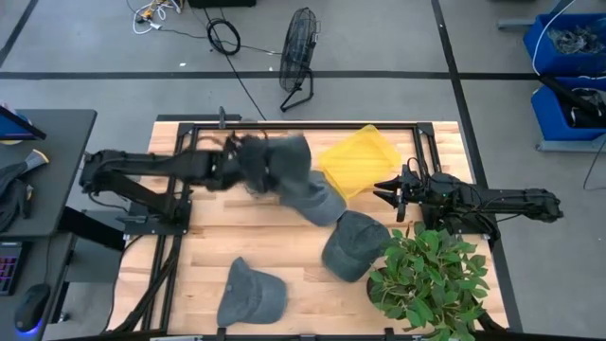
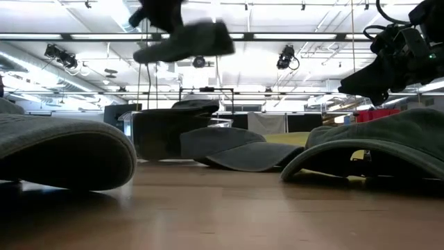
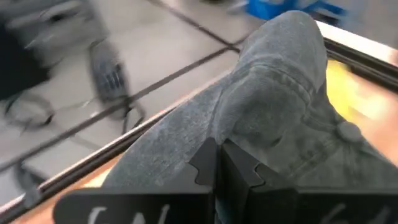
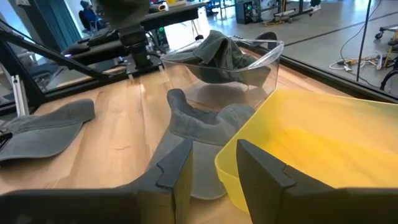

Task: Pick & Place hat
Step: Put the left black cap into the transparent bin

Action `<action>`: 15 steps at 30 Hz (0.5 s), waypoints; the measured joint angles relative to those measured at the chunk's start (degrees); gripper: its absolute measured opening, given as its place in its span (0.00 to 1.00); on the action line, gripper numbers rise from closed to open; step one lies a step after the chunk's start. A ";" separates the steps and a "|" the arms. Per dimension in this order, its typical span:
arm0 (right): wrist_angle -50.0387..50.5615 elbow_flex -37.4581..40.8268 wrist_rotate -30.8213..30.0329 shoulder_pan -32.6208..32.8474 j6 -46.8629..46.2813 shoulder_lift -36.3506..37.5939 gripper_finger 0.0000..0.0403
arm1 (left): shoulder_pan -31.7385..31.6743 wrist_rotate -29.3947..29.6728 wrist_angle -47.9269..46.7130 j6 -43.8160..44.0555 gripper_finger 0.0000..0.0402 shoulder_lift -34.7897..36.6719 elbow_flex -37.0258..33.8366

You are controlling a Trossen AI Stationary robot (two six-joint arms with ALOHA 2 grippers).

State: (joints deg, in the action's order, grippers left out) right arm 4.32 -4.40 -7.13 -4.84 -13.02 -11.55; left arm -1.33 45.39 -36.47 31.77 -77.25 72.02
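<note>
My left gripper (image 1: 248, 163) is shut on a grey hat (image 1: 287, 159), which is up in the air in the low view (image 2: 186, 40). Below it stands a clear-walled bin (image 4: 261, 59) with another grey hat (image 4: 217, 56) inside. Three more grey hats lie on the table: one beside the yellow bin (image 1: 320, 201), one near the plant (image 1: 355, 244), one by the near edge (image 1: 251, 294). My right gripper (image 1: 390, 189) is open and touches nothing; it sits at the yellow bin's (image 1: 358, 161) near right side, and the bin's near corner shows between its fingers (image 4: 214, 177). My left gripper (image 3: 219, 171) pinches the cloth of the hat's crown (image 3: 249, 134) between its two shut fingers. The crown bunches up ahead of the fingers, with the top button (image 3: 348, 132) off to one side. The hat is lifted clear of the table and hangs from the hold.
A potted plant (image 1: 428, 277) fills the table's near right corner, close to the right arm. A black metal frame (image 1: 284, 126) runs along the table's far edge. Bare wood (image 1: 256, 232) lies between the hats in the middle of the table.
</note>
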 joint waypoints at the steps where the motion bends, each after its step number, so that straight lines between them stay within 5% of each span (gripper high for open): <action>1: 0.06 0.00 0.00 0.00 0.00 0.02 0.32 | -1.94 -0.02 -0.14 1.48 0.04 -0.32 -0.59; 7: 0.69 0.00 0.02 0.00 0.02 0.02 0.32 | -10.35 -4.09 0.42 11.36 0.04 -2.80 -7.54; 15: 2.60 0.00 -0.02 0.00 0.03 0.00 0.32 | -12.41 -12.69 12.16 17.03 0.08 -2.60 -17.13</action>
State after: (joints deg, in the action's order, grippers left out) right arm 6.92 -4.40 -7.16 -4.84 -12.98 -11.55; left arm -13.74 32.70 -24.31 48.80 -79.85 54.89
